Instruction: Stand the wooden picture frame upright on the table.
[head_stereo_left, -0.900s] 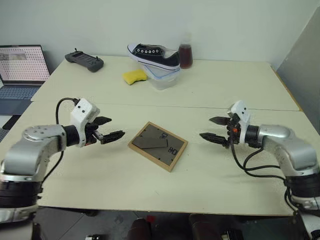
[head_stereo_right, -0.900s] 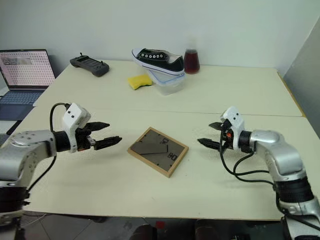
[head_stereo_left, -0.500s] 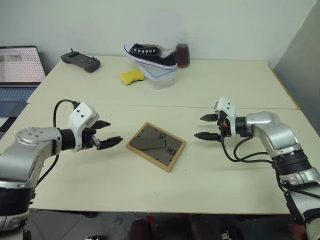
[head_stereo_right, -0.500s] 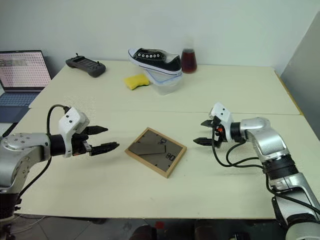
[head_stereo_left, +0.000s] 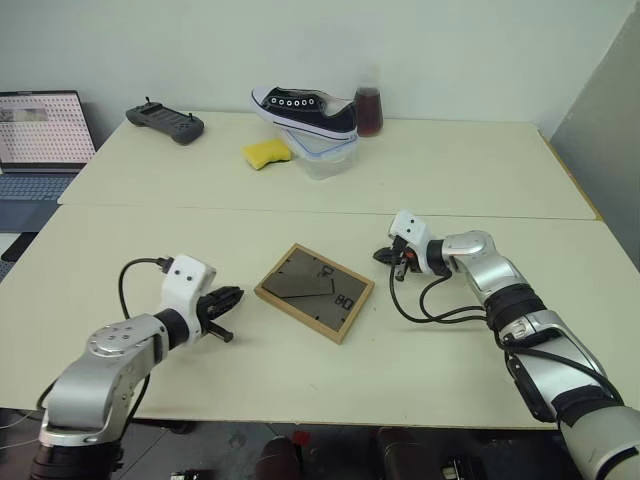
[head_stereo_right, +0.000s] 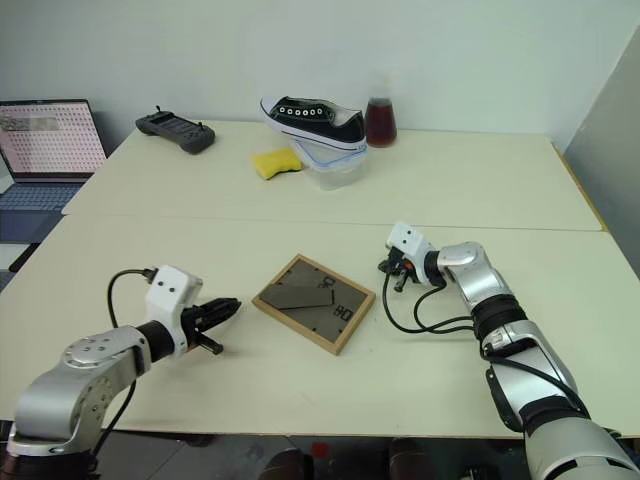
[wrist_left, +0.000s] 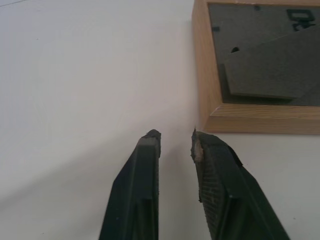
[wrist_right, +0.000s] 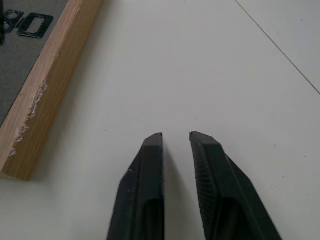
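Note:
The wooden picture frame (head_stereo_left: 315, 292) lies flat, back side up, on the table (head_stereo_left: 200, 200) near its front middle; its dark back with the easel flap and metal hangers faces up. My left gripper (head_stereo_left: 232, 297) sits low on the table just left of the frame's left corner, fingers close together with nothing between them. In the left wrist view the frame's corner (wrist_left: 260, 65) lies just beyond the fingertips (wrist_left: 150, 137). My right gripper (head_stereo_left: 383, 256) is shut and empty, just off the frame's right corner. The right wrist view shows the frame's wooden edge (wrist_right: 40, 95) close by.
At the back stand a black-and-white shoe (head_stereo_left: 305, 108) on a clear plastic container (head_stereo_left: 325, 158), a yellow sponge (head_stereo_left: 266, 153), a dark flask (head_stereo_left: 369, 108) and a black controller (head_stereo_left: 165, 123). A laptop (head_stereo_left: 40, 140) sits at the far left. A grey panel (head_stereo_left: 605, 130) borders the right.
Both grippers have gone from open to shut. The right gripper moved left to the frame's right corner. The left arm sank and came closer to the frame's left corner.

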